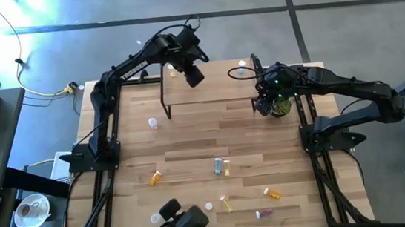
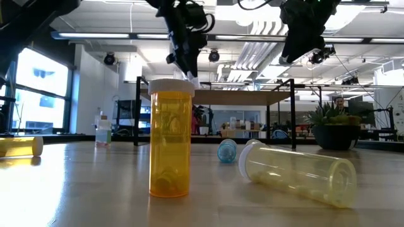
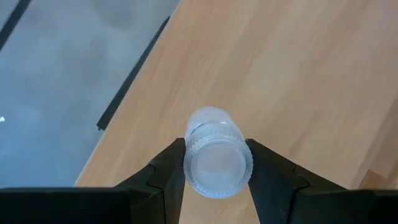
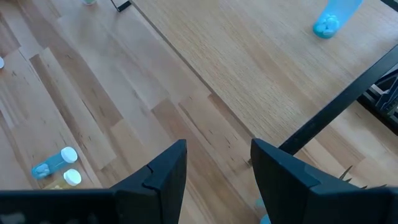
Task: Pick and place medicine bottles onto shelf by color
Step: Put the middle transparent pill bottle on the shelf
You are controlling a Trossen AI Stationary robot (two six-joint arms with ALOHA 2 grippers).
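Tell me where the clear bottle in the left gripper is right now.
The clear bottle is clamped in the left gripper, above the shelf near its left end at the table's far side in the high view.

Seen from directly overhead, the wood-plank table [image 1: 213, 142] and both arms fill the high view. A tabletop-level camera looks across at close bottles toward the shelf [image 2: 252, 98] and room beyond. The left wrist camera peers down onto the shelf top; the right wrist camera overlooks shelf and tabletop, shared with the overhead view.
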